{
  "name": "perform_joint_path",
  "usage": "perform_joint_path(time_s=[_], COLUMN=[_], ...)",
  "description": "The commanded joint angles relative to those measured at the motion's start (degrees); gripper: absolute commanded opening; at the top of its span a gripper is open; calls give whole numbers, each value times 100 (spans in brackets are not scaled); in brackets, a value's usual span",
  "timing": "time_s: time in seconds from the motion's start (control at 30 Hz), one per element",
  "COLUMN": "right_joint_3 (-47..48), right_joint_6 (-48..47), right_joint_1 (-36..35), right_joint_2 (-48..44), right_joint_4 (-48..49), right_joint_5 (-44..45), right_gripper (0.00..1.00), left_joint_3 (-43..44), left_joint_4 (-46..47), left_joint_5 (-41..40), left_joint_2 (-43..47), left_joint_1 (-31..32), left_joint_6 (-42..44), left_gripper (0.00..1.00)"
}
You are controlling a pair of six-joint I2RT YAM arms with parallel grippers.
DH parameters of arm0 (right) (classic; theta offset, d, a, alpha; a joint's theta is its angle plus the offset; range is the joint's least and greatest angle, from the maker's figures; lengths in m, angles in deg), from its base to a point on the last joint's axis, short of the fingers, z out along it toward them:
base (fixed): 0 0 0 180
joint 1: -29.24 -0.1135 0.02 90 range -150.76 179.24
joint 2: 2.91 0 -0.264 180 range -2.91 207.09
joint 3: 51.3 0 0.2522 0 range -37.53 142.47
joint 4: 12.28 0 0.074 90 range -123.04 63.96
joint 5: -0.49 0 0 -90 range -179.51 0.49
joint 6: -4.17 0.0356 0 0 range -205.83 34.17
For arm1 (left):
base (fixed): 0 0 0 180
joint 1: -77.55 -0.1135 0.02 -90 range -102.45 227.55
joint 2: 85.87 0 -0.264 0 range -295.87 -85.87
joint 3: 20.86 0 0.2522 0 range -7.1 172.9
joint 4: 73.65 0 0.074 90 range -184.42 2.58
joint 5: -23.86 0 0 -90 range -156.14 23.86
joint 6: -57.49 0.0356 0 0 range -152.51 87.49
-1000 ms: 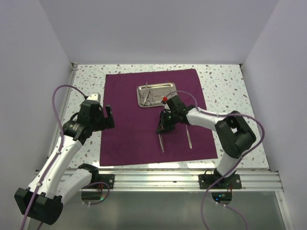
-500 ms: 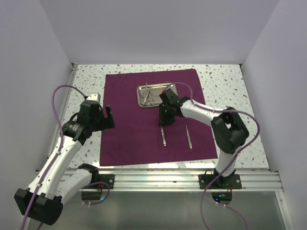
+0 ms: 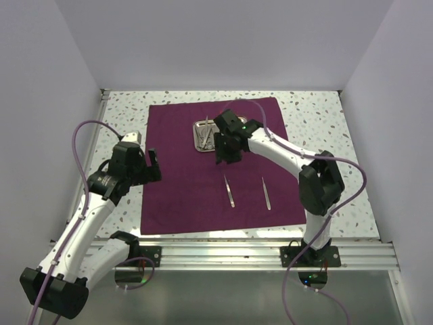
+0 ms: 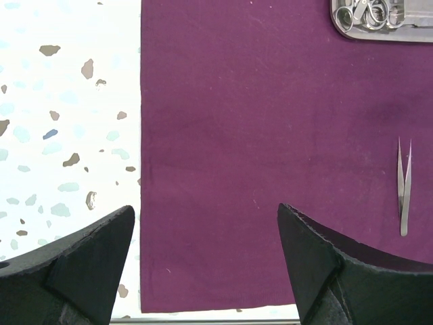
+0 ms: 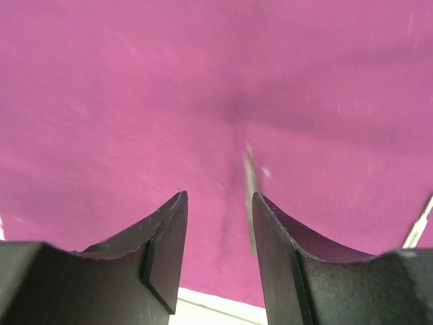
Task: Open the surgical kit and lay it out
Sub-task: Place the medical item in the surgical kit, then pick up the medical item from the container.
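the cloth (image 3: 203, 196) lies flat across the middle of the desk (image 3: 325, 115), its far edge near the desk's far edge. the tray (image 3: 197, 135) sits on the far half of the cloth, with scissors (image 4: 365, 12) and other thin steel pieces inside it.

2 tweezers lie on the near half of the cloth, side by side but apart, both running near to far: 1 (image 3: 229, 190) towards the middle, the other (image 3: 266, 193) nearer the desk's right edge.

the left fingers (image 4: 101, 250) are spread wide and hold nothing. they hang over the left edge of the cloth, where it meets the bare desk.

the right fingers (image 5: 166, 237) stand a narrow way apart with nothing between them but cloth. they hover above the cloth just at the near edge of the tray, touching neither. in the right wrist view, 1 blurred pair of tweezers shows on the cloth past the gap.
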Motion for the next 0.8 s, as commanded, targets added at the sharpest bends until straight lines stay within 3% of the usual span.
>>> perform_joint_path(time_s=[0.0, 0.17, 0.4, 0.77], right_joint_3=[1096, 3107, 5052, 5450], right_joint_6=[-340, -683, -841, -1044], right_joint_1=[4, 56, 250, 391], right_joint_2=[342, 1484, 2935, 3691], right_joint_4=[-195, -713, -1267, -1162], right_joint_5=[292, 600, 1222, 1540], right_gripper=[47, 46, 44, 39], left_joint_3=[-19, -36, -54, -54], left_joint_4=[135, 144, 170, 170], left_joint_5=[-48, -22, -57, -57], left_joint_2=[95, 121, 253, 236], left_joint_1=[30, 30, 30, 30], left_joint_6=[-26, -26, -53, -53], left_gripper=[90, 90, 90, 90])
